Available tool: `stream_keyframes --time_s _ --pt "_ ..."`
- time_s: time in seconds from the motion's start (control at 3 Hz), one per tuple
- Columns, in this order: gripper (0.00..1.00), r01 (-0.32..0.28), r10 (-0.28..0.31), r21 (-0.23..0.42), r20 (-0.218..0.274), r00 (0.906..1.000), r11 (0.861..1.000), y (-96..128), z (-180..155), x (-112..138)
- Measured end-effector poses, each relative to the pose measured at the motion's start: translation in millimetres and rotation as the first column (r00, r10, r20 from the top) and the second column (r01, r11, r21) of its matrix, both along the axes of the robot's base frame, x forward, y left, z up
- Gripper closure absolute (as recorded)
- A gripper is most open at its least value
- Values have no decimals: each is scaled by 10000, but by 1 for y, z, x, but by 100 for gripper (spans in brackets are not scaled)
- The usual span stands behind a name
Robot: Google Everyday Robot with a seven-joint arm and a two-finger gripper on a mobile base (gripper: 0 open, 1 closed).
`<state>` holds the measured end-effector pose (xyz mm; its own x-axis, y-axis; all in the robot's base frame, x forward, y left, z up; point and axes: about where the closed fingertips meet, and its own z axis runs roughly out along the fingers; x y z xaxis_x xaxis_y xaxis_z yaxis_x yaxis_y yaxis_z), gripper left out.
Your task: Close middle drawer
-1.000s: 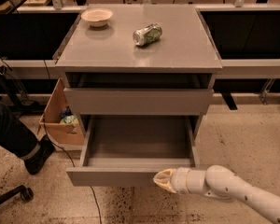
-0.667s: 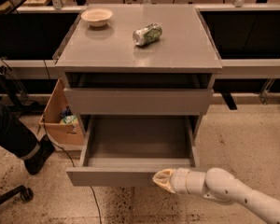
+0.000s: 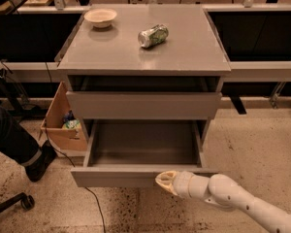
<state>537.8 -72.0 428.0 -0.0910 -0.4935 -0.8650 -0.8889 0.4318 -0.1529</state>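
Camera view, single entry, looking down on the front of the cabinet.

- Cabinet top (image 3: 189, 52): grey and flat. It carries a pale bowl (image 3: 101, 17) at the back left and a crushed green can (image 3: 153, 35) lying on its side near the middle, well apart from the bowl.
- Upper drawer front (image 3: 143, 106): grey, sitting nearly flush under the top, with a dark gap above it.
- Middle drawer (image 3: 143, 152): pulled far out below the upper front. Its grey floor and side walls are exposed and it looks empty. Its flat, handleless front panel is the part nearest the camera.
- Gripper (image 3: 166, 182): on a white arm that enters from the lower right. The cream tip is at the lower edge of the drawer's front panel, right of centre, and appears to touch it. The jaws read as closed together, holding nothing.
- Surroundings: an open cardboard box (image 3: 58, 127) on the floor left of the cabinet, a dark trouser leg and shoe (image 3: 19, 147), and a chair caster (image 3: 25, 201).

Step in hand, judged: the tip is set against the panel and the push has begun, though the drawer is still well open.

Next move, judged: a continued straight, level push toward the cabinet. Contact is off-centre, so the drawer may skew on its runners, and the tip could slip under the panel's edge.
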Motion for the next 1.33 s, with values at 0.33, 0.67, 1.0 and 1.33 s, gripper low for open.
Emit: stream_keyframes --time_s 0.33,0.67,1.0,1.33 --pt "100 -218 191 495 549 9983 9985 25 -3 30" --pt "100 -418 317 883 1123 9932 9952 52 -2 63" --pt "100 -58 -96 947 1620 9867 9955 64 -2 92" --pt "100 591 -793 1003 2109 9743 9932 69 -1 125"
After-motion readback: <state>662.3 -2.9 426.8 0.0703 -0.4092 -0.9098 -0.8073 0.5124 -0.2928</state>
